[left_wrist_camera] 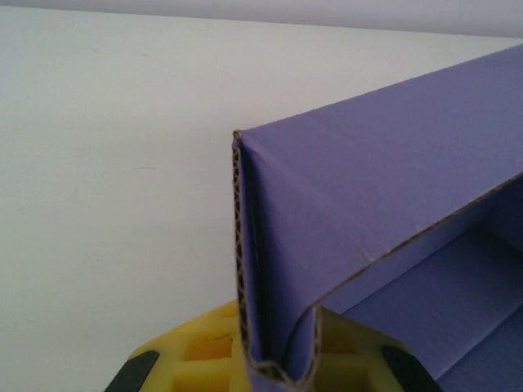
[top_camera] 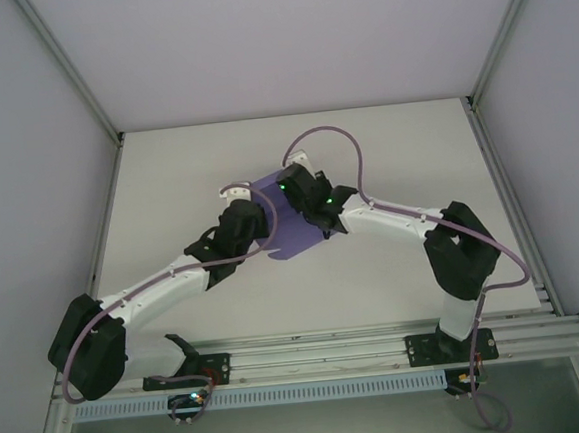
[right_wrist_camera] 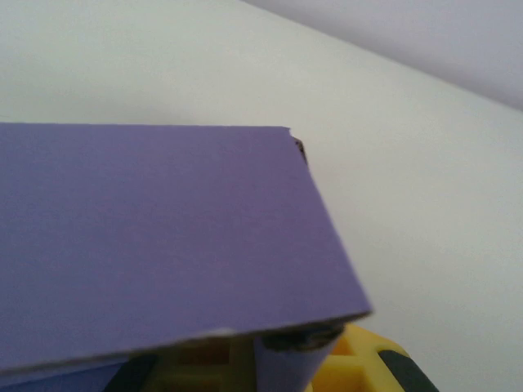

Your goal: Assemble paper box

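Observation:
The purple paper box is held up over the middle of the white table between both arms. In the left wrist view the paper box shows a doubled-over corrugated side wall, and my left gripper is shut on the folded bottom edge of that wall between its yellow fingers. Part of the box's inside shows at the right. In the right wrist view a flat purple panel of the paper box covers the left half. My right gripper is shut on a flap that hangs below the panel.
The white table is ringed by pale enclosure walls with metal corner posts. An aluminium rail carrying the arm bases runs along the near edge. A pink cable loops over the right arm.

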`<state>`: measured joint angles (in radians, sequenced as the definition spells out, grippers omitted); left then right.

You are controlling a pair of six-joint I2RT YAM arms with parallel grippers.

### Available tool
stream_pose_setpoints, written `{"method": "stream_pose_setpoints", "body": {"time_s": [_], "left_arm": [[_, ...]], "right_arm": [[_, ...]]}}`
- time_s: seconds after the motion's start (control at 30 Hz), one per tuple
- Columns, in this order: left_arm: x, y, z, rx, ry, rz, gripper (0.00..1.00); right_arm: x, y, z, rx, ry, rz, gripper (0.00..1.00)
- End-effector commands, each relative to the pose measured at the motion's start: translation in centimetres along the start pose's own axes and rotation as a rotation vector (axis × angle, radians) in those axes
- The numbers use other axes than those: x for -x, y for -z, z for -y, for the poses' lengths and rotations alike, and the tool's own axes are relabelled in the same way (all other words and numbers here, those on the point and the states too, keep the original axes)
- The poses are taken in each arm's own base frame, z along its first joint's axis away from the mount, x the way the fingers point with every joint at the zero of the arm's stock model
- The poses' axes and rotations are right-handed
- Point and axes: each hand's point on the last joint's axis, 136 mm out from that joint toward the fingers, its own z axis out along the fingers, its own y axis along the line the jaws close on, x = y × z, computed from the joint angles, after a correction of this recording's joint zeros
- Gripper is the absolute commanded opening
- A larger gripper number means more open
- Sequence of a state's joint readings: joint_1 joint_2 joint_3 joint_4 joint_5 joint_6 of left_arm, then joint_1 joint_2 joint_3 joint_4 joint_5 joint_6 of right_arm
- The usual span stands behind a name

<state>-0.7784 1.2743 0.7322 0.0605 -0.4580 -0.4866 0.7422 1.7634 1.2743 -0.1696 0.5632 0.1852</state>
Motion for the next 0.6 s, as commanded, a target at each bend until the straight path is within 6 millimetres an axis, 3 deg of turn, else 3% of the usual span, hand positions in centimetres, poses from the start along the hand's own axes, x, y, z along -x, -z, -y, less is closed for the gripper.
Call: {"method": "stream_pose_setpoints", "body": {"time_s": [0.0,0.13,0.27,0.3,0.33,0.57], "left_arm": [[2.8,1.3,-1.8,0.092,-0.013,0.076,0.00],[2.6,0.9,-1.6,0.088,-0.024,0.069,0.00],[2.4,0.3,-0.9,0.058,-0.030,0.064,0.00],[2.4,0.2,-0.6,0.043,-0.037,0.067,0.00],[2.3,0.0,-0.3,0.030,-0.043,0.066,0.00],[2.3,-0.5,0.6,-0.021,-0.096,0.079,0.00]], "right_arm": [[-3.0,-1.5,5.2,-0.020,-0.070,-0.058,0.15],[0.3,1.9,0.1,0.367,-0.101,0.133,0.42],[1.7,5.8,-1.5,0.551,-0.056,0.247,0.75],[1.8,6.5,-1.6,0.575,-0.046,0.262,0.94],[1.9,7.2,-1.4,0.583,-0.041,0.276,0.99],[2.5,9.6,4.5,0.395,-0.155,0.325,1.00]]}}
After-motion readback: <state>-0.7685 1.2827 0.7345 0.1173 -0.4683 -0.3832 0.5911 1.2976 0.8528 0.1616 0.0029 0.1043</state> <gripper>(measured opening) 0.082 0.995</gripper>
